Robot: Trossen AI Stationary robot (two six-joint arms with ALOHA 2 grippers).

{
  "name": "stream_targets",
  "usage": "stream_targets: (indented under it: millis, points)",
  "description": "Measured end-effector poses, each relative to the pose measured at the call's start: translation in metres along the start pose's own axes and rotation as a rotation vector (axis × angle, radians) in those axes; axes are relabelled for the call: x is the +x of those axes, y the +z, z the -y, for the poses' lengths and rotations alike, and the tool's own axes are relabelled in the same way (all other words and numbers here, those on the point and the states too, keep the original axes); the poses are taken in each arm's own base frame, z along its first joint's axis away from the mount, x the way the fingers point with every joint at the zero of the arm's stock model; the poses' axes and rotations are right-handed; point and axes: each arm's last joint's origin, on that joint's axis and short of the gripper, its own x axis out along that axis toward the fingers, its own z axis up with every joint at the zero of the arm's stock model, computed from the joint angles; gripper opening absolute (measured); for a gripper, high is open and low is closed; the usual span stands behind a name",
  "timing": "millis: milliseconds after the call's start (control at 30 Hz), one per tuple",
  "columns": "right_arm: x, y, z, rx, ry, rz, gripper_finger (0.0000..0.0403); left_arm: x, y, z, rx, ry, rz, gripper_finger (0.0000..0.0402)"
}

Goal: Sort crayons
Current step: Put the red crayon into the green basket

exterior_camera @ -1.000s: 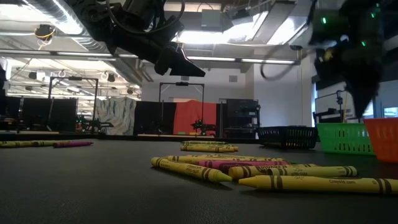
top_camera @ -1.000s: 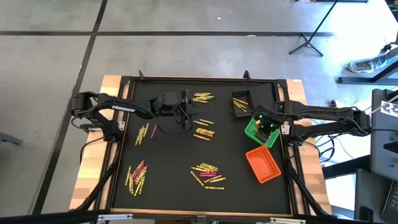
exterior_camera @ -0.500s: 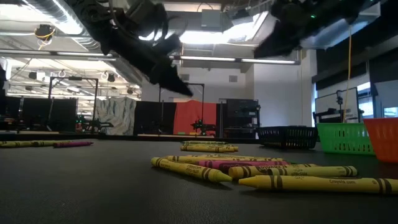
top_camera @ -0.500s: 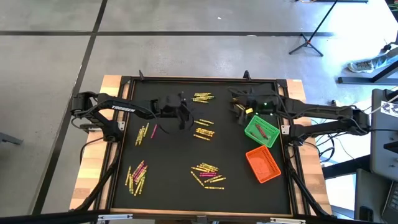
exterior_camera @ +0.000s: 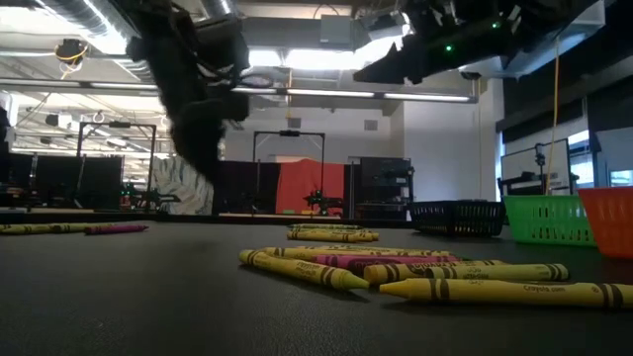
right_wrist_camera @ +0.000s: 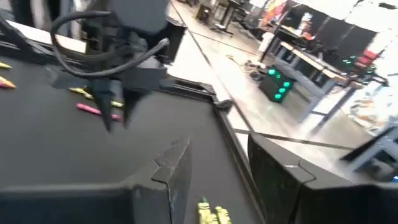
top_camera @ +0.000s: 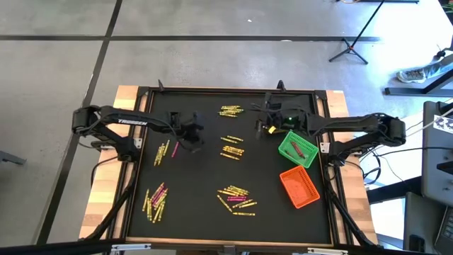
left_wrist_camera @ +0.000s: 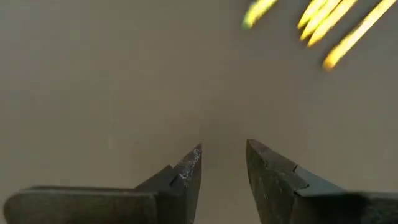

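Note:
Yellow crayons lie in loose groups on the black mat: at the far middle (top_camera: 231, 110), at the centre (top_camera: 232, 151), at the near middle (top_camera: 237, 198) and at the near left (top_camera: 156, 200). A pink crayon (top_camera: 175, 149) lies beside a left-hand group (top_camera: 162, 151). My left gripper (top_camera: 191, 137) is open and empty above bare mat (left_wrist_camera: 222, 155), right of that group. My right gripper (top_camera: 265, 124) is open above the mat's far right (right_wrist_camera: 214, 155), with yellow crayons (right_wrist_camera: 208, 214) showing low between its fingers. A red crayon (top_camera: 298, 147) lies in the green bin.
The green bin (top_camera: 297, 150) and the orange bin (top_camera: 299, 188) stand at the mat's right side. In the low view a black bin (exterior_camera: 457, 218) stands left of the green bin (exterior_camera: 549, 220). A raised frame (top_camera: 141, 163) borders the mat.
My right gripper has gone from above the green bin toward the table's far edge and left. A red crayon now shows in the green bin. My left gripper has gone toward the table's left and near edges, away from the far crayon group, and has tipped downward.

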Motion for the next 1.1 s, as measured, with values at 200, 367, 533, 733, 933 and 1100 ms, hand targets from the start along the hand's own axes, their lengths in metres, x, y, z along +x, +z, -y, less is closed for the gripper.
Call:
stream_targets:
  millis: [200, 367, 533, 733, 933, 1100]
  points:
    - [0.001, -0.003, 0.003, 0.001, -0.040, -0.031, 0.0154, -0.004, -0.026, -0.008, -0.150, 0.057, -0.283, 0.0108]
    - [0.000, -0.006, 0.001, 0.000, -0.015, -0.060, 0.0154, -0.004, -0.036, -0.013, -0.208, 0.103, -0.362, 0.0108]
    - [0.000, -0.009, -0.001, -0.005, -0.001, -0.093, 0.0154, 0.005, -0.050, -0.017, -0.258, 0.101, -0.409, 0.0108]
    - [0.000, -0.008, 0.000, -0.006, -0.003, -0.086, 0.0154, 0.013, -0.055, -0.020, -0.278, 0.092, -0.376, 0.0108]
    - [0.000, -0.008, 0.000, -0.006, -0.003, -0.085, 0.0154, 0.023, -0.064, -0.026, -0.309, 0.092, -0.362, 0.0108]
    - [0.000, -0.008, 0.000, -0.007, -0.003, -0.085, 0.0154, 0.027, -0.068, -0.026, -0.311, 0.068, -0.341, 0.0099]
